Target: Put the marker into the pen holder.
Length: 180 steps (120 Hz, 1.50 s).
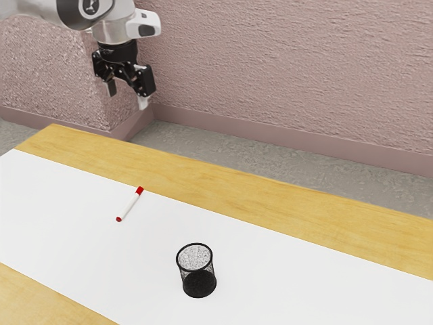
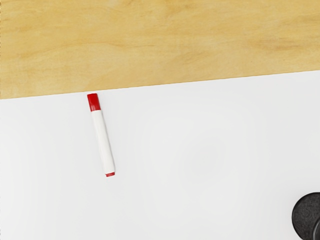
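Note:
High above the table, toward the exterior view's upper left, my gripper (image 1: 127,99) is open, its two fingers apart with nothing between them. The marker (image 1: 130,204), white with a red cap and a red end, lies flat on the white sheet, well below the hand. In the wrist view the marker (image 2: 103,140) has its capped end close to the sheet's border with the wood. A black mesh pen holder (image 1: 197,271) stands upright on the sheet, apart from the marker. Part of the pen holder (image 2: 306,216) is cut off by the wrist view's edge.
A long white sheet (image 1: 62,223) covers the middle of the wooden table (image 1: 270,193), with bare wood along both sides. Behind the table's far edge are a grey floor (image 1: 203,145) and a pinkish textured wall (image 1: 291,68).

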Available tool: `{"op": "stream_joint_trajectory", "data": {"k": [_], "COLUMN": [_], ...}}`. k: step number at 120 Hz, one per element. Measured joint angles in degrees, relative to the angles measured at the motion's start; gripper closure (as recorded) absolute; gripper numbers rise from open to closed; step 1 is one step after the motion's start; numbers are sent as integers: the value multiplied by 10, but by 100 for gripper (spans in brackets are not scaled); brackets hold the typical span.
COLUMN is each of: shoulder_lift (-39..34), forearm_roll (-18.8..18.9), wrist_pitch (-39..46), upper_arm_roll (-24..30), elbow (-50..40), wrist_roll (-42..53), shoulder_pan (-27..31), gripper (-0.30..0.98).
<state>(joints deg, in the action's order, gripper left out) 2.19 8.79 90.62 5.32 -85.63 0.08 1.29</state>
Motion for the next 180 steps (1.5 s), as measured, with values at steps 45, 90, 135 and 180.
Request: {"op": "stream_joint_trajectory", "data": {"k": [45, 90, 135, 180], "shoulder_lift": [2, 124, 171, 301], "forearm_roll": [-20, -33, -34, -33], "wrist_pitch": [1, 177, 227, 277], "upper_arm_roll": [-34, -49, -49, -43], "elbow": [-27, -127, -125, -44], "wrist_roll": [-17, -13, -8, 2], "shoulder_pan": [15, 101, 132, 161], "gripper": [0, 0, 0, 0]}}
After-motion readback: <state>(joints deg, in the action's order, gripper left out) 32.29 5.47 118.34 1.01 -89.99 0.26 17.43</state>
